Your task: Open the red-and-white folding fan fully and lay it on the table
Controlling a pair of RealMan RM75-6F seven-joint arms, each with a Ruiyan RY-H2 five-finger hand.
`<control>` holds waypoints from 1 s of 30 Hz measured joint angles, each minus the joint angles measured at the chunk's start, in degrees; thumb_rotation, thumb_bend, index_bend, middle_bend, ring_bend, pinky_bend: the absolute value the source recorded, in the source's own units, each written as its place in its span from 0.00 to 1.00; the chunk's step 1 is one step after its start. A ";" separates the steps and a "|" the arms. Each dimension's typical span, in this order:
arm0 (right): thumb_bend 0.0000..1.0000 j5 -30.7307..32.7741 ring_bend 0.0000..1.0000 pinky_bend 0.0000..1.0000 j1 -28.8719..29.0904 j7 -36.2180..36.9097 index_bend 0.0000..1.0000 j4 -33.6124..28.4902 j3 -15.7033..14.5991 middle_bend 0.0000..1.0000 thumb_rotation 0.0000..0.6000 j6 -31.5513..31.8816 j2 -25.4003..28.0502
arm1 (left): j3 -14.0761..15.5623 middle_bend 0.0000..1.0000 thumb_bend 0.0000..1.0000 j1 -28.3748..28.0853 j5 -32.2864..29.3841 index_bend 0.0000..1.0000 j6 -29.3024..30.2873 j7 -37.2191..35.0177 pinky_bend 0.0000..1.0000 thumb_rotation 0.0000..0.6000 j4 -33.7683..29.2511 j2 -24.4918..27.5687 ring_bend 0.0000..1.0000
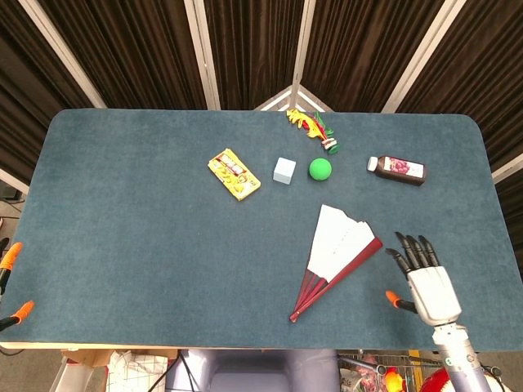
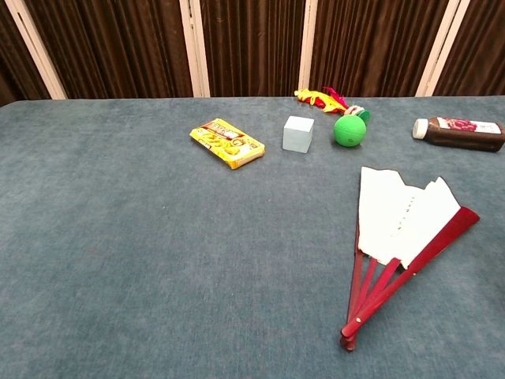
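Lying part-spread on the table (image 1: 122,212) right of centre, fan (image 1: 339,245), likely light, stiff-ribbed, paper fragile, best gripped by red outer ribs; right hand (image 1: 423,282) just right, fingers spread, empty.

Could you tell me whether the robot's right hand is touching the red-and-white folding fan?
Apart. The head view shows blue table cloth between the right hand and the red-and-white folding fan.
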 measured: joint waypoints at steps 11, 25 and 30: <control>0.18 -0.69 0.10 0.04 1.85 -3.01 0.30 2.69 -0.67 0.06 1.00 -3.28 -5.69 | 0.11 0.00 0.13 0.52 -0.31 0.00 0.52 -0.70 0.00 1.00 -0.31 0.50 0.00; 0.18 0.44 0.13 0.06 5.90 -3.34 0.35 14.09 1.02 0.07 1.00 -7.56 -15.78 | -0.34 0.00 0.13 0.03 -1.27 0.00 -0.54 -0.34 0.00 1.00 -0.35 0.30 0.00; 0.18 0.77 0.13 0.06 6.90 -2.90 0.37 17.90 1.30 0.07 1.00 -8.31 -18.50 | -0.59 0.00 0.13 -0.10 -1.89 0.00 -0.84 -0.04 0.00 1.00 -0.34 0.16 0.00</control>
